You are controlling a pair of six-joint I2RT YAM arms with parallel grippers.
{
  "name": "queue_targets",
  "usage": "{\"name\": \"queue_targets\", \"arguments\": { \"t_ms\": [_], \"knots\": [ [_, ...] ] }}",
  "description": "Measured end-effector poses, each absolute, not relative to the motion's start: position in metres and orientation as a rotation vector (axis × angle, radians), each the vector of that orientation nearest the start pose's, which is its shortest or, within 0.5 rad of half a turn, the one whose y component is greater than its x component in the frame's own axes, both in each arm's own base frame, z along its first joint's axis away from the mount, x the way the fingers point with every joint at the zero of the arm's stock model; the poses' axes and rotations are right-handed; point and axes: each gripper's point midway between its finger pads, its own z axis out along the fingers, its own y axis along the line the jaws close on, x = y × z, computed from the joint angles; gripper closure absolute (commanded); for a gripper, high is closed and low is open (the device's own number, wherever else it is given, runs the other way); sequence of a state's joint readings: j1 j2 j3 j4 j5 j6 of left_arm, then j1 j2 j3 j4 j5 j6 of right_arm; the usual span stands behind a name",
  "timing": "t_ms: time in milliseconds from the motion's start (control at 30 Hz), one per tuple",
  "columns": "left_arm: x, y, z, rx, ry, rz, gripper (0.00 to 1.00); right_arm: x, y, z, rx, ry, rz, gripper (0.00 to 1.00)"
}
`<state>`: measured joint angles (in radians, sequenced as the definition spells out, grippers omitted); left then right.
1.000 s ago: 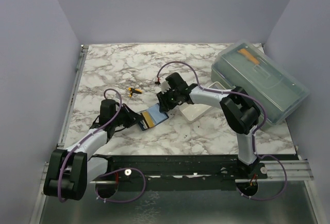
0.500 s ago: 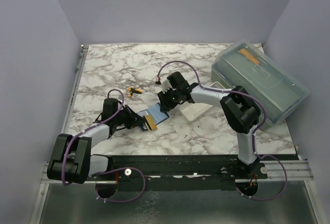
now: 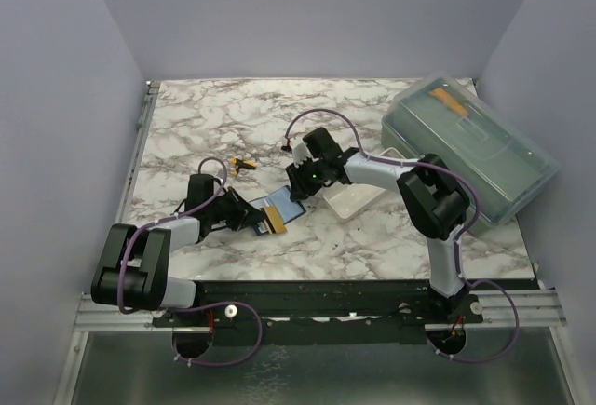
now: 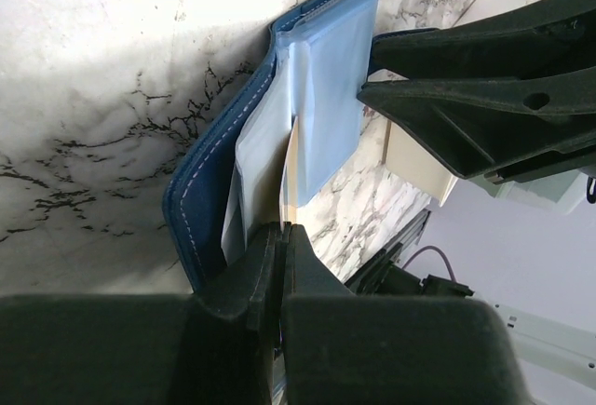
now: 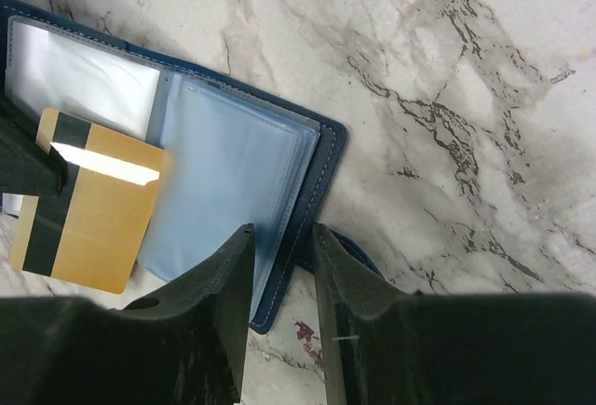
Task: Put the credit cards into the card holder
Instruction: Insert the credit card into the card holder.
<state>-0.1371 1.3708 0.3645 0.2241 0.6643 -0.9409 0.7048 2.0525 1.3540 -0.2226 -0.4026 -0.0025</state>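
The navy card holder (image 3: 279,209) lies open on the marble, its clear sleeves up; it also shows in the right wrist view (image 5: 237,168) and the left wrist view (image 4: 209,177). My left gripper (image 3: 250,218) is shut on the golden-tan card (image 5: 93,205), seen edge-on between its fingertips (image 4: 281,230), with the card's far end over the holder's left sleeve. My right gripper (image 3: 300,191) hangs low over the holder's right edge, fingers a little apart and astride that edge (image 5: 279,247). I cannot pick out the pale bluish-grey card.
A white tray (image 3: 358,193) stands just right of the holder, behind my right gripper. A large grey-green box (image 3: 470,149) with an orange strip (image 3: 447,100) fills the back right. A tiny yellow-and-black object (image 3: 244,164) lies behind the holder.
My left arm has swung its elbow toward the back, keeping the golden card nearly where it was. My right gripper has stayed on the holder's right edge.
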Motion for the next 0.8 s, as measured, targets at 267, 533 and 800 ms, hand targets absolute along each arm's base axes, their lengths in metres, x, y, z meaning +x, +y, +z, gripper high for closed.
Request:
{"name": "queue_targets", "arguments": {
  "t_ms": [267,533,800],
  "knots": [
    [0.250,-0.170,0.045,-0.622,2.433,-1.275,1.00,0.319,0.362,0.022,-1.052,2.346,0.804,0.68],
    [0.255,-0.171,0.052,-0.583,2.408,-1.282,1.00,0.320,0.362,0.022,-1.052,2.350,0.810,0.69],
    [0.263,-0.172,0.058,-0.548,2.381,-1.284,1.00,0.321,0.362,0.022,-1.068,2.351,0.810,0.69]
  ]
}}
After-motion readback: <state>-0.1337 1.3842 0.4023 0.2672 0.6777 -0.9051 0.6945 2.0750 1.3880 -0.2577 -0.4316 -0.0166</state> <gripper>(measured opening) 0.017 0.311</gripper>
